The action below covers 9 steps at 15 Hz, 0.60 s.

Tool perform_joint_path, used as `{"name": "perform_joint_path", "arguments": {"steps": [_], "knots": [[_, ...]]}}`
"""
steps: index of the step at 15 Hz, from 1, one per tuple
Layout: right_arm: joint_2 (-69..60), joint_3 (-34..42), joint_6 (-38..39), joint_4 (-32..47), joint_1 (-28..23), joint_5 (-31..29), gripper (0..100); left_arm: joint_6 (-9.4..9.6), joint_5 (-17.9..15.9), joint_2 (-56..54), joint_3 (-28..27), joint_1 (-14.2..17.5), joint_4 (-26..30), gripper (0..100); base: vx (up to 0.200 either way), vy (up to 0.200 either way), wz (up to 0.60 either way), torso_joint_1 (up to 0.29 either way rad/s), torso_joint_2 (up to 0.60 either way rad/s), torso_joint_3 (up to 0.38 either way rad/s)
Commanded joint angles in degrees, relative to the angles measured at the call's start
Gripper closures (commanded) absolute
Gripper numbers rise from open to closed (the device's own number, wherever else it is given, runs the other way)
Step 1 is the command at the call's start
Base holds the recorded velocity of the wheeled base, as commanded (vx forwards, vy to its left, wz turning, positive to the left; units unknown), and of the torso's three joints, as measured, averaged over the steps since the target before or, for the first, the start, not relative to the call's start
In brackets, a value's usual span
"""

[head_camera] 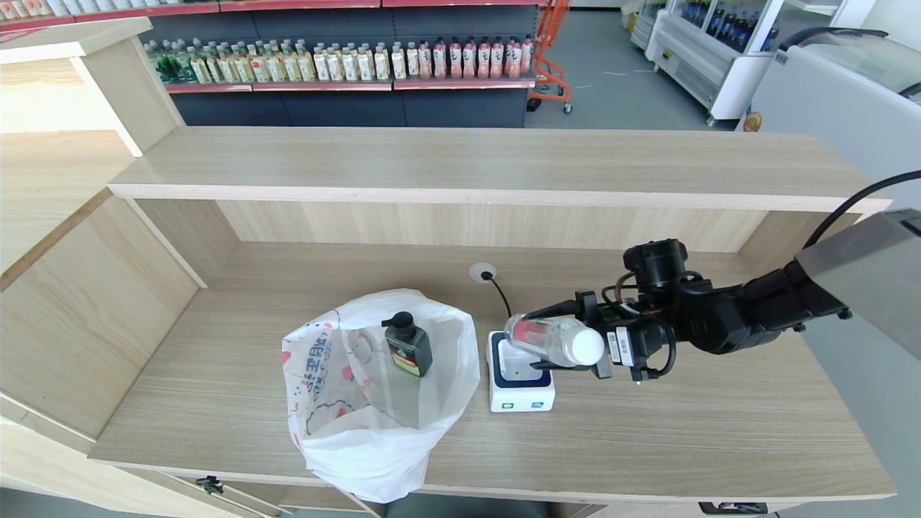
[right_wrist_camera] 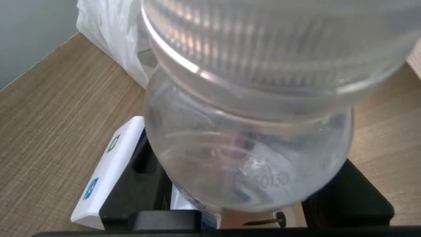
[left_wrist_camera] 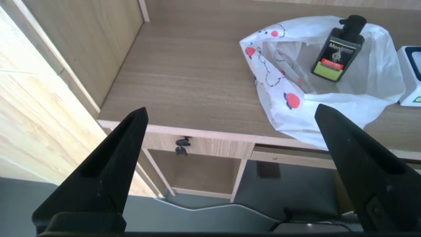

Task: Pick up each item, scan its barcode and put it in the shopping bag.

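Observation:
My right gripper (head_camera: pixel 568 338) is shut on a clear plastic bottle (head_camera: pixel 552 339) with a white cap and a red label, holding it on its side just above the white barcode scanner (head_camera: pixel 519 381). In the right wrist view the bottle (right_wrist_camera: pixel 250 131) looms close over the scanner (right_wrist_camera: pixel 108 174). A white printed shopping bag (head_camera: pixel 374 392) lies open to the scanner's left, with a dark pump bottle (head_camera: pixel 408 345) inside. My left gripper (left_wrist_camera: pixel 230 164) hangs open beyond the counter's front edge, short of the bag (left_wrist_camera: pixel 316 79) and the pump bottle (left_wrist_camera: pixel 339 52).
The scanner's black cable (head_camera: pixel 498 291) runs to a grommet at the back of the wooden counter (head_camera: pixel 647 432). A raised shelf (head_camera: pixel 475 162) walls the back, and a wooden side panel (head_camera: pixel 93 316) closes the left. Bare counter lies right of the scanner.

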Motion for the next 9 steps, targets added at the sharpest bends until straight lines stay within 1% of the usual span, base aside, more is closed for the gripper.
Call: {"name": "perform_joint_path", "arguments": {"steps": [1,9], "knots": [[0.0,0.3,-0.1,0.1,0.0,-0.1,100,-0.02,0.0,0.0,0.0,0.0,0.0,0,0.000,0.000,0.00,0.000,0.00,0.000],[-0.7,1.4,0.0,0.1,0.0,-0.3,100,-0.02,0.0,0.0,0.0,0.0,0.0,0,0.000,0.000,0.00,0.000,0.00,0.000]]}}
